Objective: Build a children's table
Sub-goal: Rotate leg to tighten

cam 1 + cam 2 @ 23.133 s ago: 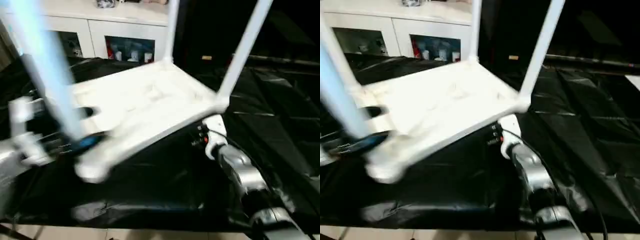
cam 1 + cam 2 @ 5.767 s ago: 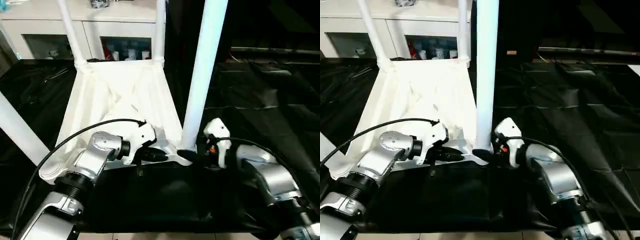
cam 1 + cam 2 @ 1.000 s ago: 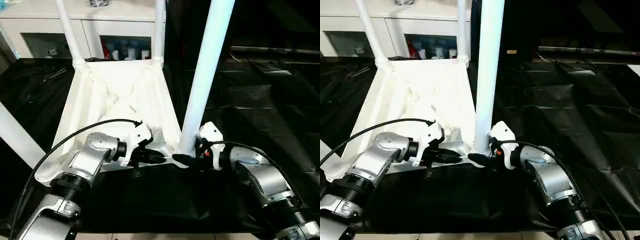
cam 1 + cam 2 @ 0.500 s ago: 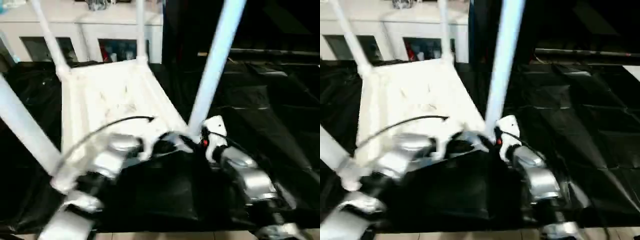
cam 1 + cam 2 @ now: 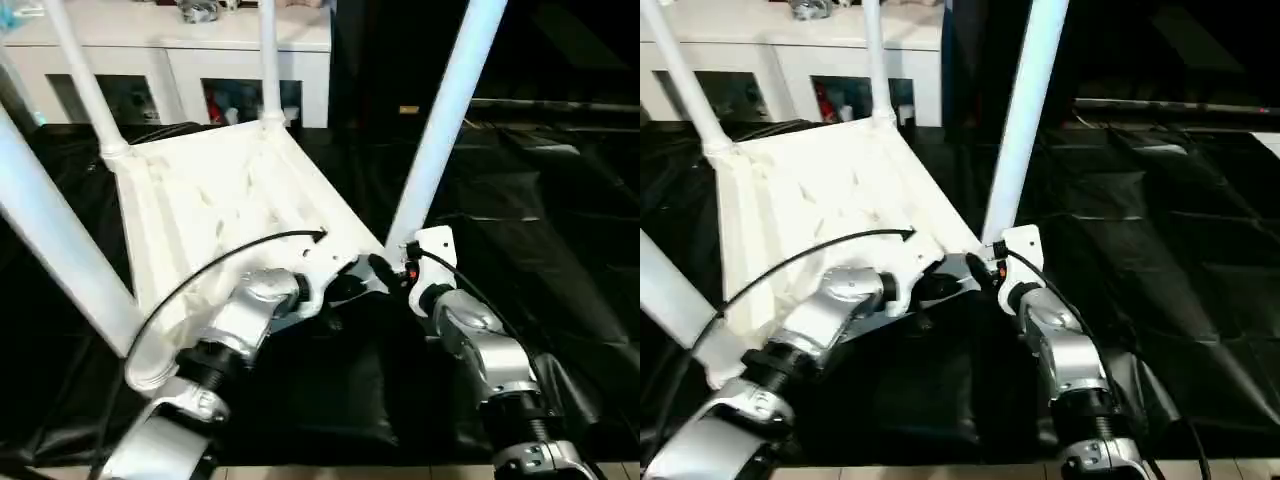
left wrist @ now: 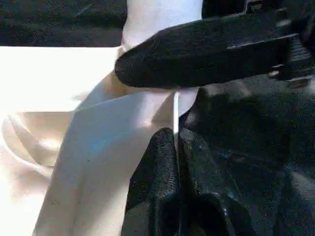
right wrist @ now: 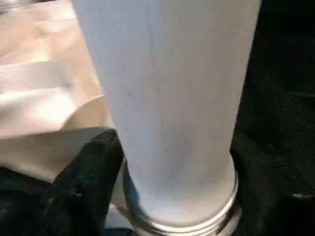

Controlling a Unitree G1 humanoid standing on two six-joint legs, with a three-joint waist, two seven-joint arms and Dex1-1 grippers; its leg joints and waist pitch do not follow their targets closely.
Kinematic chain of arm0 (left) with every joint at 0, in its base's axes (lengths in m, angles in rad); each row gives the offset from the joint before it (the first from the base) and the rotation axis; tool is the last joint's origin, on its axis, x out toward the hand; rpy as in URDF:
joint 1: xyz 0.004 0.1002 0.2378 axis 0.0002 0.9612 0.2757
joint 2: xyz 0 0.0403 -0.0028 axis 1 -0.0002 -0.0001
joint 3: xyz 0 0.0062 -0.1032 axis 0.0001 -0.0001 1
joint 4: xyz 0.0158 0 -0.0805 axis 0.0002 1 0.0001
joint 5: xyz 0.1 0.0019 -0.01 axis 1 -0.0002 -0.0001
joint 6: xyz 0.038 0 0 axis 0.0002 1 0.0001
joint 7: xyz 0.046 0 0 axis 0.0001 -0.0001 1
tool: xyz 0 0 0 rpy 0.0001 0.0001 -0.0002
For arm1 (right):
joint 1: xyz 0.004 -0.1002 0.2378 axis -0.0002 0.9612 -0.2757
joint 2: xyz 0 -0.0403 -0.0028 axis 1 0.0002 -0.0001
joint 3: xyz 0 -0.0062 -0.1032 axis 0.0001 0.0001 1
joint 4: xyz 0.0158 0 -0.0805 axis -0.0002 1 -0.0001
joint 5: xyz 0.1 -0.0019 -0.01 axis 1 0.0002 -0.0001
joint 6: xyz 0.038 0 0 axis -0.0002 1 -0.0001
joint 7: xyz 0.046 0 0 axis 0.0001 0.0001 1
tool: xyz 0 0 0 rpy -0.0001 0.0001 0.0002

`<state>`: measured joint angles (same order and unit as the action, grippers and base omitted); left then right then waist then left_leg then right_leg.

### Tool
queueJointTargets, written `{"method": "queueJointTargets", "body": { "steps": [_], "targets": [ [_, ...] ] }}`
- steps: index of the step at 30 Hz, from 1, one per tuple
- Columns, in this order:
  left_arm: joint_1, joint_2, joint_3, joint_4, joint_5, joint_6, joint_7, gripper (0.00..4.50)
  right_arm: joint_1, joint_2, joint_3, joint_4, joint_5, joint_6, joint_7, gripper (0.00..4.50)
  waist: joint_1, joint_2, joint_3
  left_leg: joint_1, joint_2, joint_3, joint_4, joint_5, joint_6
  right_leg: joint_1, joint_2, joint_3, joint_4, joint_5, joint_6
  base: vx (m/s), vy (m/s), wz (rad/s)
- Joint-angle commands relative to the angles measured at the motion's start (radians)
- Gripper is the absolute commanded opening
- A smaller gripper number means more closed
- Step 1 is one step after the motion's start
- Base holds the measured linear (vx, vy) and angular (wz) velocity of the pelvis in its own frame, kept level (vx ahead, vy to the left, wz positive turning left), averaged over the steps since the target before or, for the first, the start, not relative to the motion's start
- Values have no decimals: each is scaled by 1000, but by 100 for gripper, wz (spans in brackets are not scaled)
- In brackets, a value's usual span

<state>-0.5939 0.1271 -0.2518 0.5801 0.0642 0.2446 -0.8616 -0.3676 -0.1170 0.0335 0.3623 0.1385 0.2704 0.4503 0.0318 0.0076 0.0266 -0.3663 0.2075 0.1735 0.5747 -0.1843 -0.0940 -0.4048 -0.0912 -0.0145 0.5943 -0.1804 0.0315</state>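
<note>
The children's table (image 5: pixel 215 215) lies upside down at twelve o'clock, legs up. Our left gripper (image 6: pixel 175 147) pinches its near rim to steady it; at three o'clock, our right gripper (image 7: pixel 170 182) straddles the near right leg (image 5: pixel 440 120), jaws wide.

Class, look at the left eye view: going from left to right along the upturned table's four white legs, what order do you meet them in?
Near-left white cylindrical leg → far-left white leg → far-right white leg → near-right white leg.
</note>
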Motion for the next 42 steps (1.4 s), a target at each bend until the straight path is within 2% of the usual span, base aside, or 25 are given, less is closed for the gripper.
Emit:
{"method": "queueJointTargets", "body": {
  "steps": [1,4,7,9,10,13,16,22,27,36,40,41,42],
  "targets": [
    [39,14,-12,-10,-60,-28,-97,0,-4,-18,68,-59,31,2,122,379,6,-17,-47,-3,4,9,-63,-192,68,48,-21,11,-68,-173,-205,0,0,0],
    [57,70,-7,-39,-80,-29,-184,0,13,-100,92,-103,50,12,256,385,7,-18,-44,-2,6,9,-65,-219,65,48,-21,12,-71,-213,-205,0,0,0],
    [65,120,1,-63,-103,-23,-266,0,29,-175,105,-144,71,19,375,385,6,-15,-42,1,7,10,-68,-243,60,40,-20,13,-73,-244,-203,0,0,0],
    [70,150,2,-82,-118,-14,-310,0,35,-217,115,-162,79,22,440,385,7,-16,-43,2,8,9,-68,-248,56,41,-21,13,-70,-248,-202,0,0,0],
    [75,180,5,-104,-138,8,-358,0,38,-259,132,-167,65,-8,488,385,6,-19,-43,-1,9,9,-68,-232,56,43,-21,13,-69,-230,-205,0,0,0],
    [73,200,9,-110,-150,18,-389,0,33,-280,146,-156,51,-42,516,385,6,-18,-47,2,7,12,-62,-197,62,43,-20,13,-61,-161,-230,0,0,0],
    [68,203,14,-103,-152,17,-396,0,32,-291,165,-151,43,-50,534,385,5,-20,-48,0,6,13,-58,-174,81,45,-19,11,-57,-109,-249,0,0,0],
    [65,197,13,-101,-152,15,-391,0,22,-274,161,-125,41,-55,523,385,5,-20,-46,1,6,13,-59,-188,74,44,-20,12,-60,-152,-248,0,0,0],
    [64,200,10,-106,-158,20,-394,0,19,-274,172,-115,40,-69,535,385,6,-19,-48,1,6,12,-58,-176,76,46,-19,12,-57,-123,-251,0,0,0],
    [62,200,13,-101,-156,18,-390,0,7,-272,187,-84,22,-87,536,293,6,-21,-48,1,5,13,-56,-165,82,48,-19,11,-54,-110,-259,0,0,0],
    [63,201,14,-102,-156,19,-388,0,4,-269,185,-76,24,-93,539,271,6,-21,-49,1,6,13,-56,-165,85,48,-19,11,-54,-110,-260,0,0,0],
    [63,201,14,-103,-156,20,-387,0,3,-269,186,-74,24,-95,541,264,6,-24,-48,0,6,13,-56,-165,87,48,-19,11,-55,-112,-260,0,0,0],
    [63,202,14,-103,-156,20,-387,0,3,-269,187,-73,24,-95,541,262,6,-23,-49,1,6,13,-55,-163,87,48,-20,12,-54,-113,-260,0,0,0]
  ]
}}
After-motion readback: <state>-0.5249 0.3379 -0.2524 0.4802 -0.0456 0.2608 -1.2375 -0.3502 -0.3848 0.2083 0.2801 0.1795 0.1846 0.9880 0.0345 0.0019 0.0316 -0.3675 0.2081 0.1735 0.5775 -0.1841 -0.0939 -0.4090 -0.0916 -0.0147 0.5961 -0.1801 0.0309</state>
